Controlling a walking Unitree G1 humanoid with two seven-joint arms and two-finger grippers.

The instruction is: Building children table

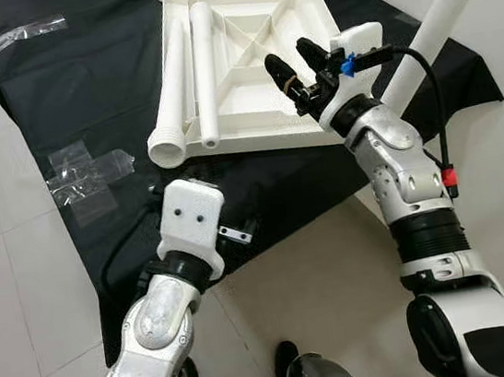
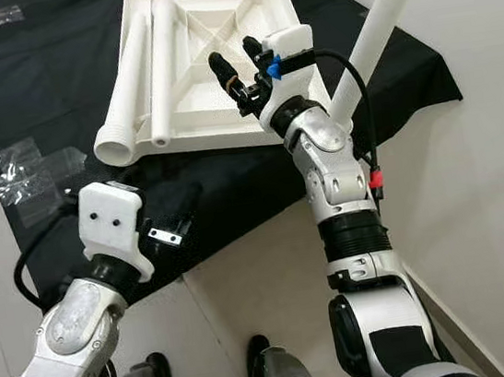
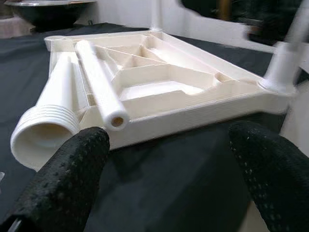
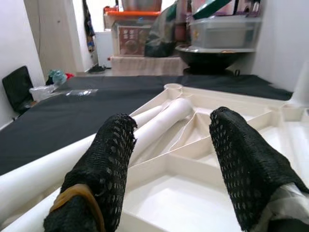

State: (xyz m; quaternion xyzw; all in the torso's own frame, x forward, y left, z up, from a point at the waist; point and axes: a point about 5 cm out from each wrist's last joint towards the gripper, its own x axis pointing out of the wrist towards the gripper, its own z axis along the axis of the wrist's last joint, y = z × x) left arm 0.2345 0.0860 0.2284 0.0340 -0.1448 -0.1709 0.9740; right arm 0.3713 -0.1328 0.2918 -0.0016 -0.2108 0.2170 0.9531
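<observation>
The upturned tabletop (image 1: 255, 67) and the loose legs (image 1: 173, 97) lying on it look like smooth, cream plastic — faintly glossy. Under them a black cloth (image 1: 81, 90) lies matt and soft. Both grippers' fingers (image 4: 104, 164) are black, dotted knit fabric — the arms (image 1: 398, 169) satin silver.

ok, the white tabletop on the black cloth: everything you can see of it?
The tabletop is square, white and plastic-looking, lying upside down on the black cloth, so its diagonal ribs and raised rim show. Two loose legs rest on its left part: a wide one with a threaded end jutting over the near edge, and a slimmer tube. A third leg stands from its near right corner. The right pincer hovers open above it.
</observation>
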